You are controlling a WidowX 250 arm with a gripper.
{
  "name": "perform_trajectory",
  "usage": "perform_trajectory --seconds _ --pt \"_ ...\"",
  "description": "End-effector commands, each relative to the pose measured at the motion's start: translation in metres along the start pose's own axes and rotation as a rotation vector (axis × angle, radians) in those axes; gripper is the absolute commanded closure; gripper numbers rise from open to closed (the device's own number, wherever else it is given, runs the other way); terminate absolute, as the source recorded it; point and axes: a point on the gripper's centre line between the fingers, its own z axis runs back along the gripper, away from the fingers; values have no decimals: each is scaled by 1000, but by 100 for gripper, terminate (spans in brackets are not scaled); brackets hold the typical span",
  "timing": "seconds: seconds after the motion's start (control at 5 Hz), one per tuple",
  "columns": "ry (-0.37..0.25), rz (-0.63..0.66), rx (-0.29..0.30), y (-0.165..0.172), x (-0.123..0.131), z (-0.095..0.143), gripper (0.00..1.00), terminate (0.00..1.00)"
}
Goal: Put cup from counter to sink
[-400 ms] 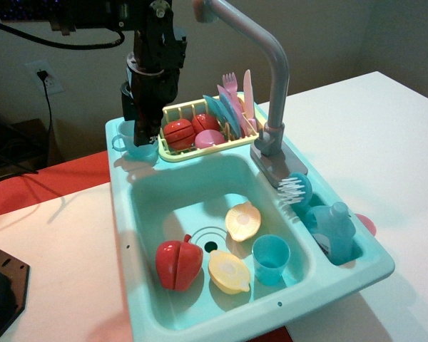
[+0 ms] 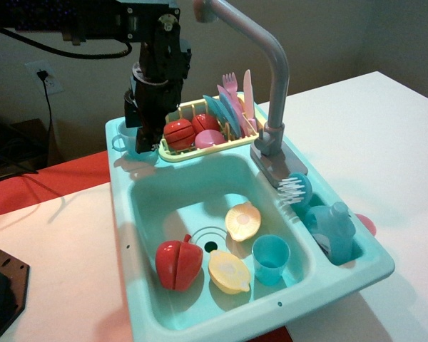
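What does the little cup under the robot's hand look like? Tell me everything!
The cup is a small, pale blue toy mug that looks like plastic. A loop handle sticks out toward the left. It stands upright on the turquoise counter, at the back left corner beside the yellow dish rack. The black gripper covers most of it, so only its left side and handle show. Whether the fingers pinch it cannot be seen.

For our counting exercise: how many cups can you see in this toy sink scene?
2. The light-blue mug sits on the counter's back-left corner under the gripper; the blue tumbler stands in the sink basin. The gripper partly hides the mug.
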Motion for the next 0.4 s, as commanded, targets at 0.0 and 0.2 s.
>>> perform_trajectory --seconds 0.0,0.2 --pt "-39 29 -13 -11 3 11 0 0" --pt "-36 58 -9 -8 2 1 0 0"
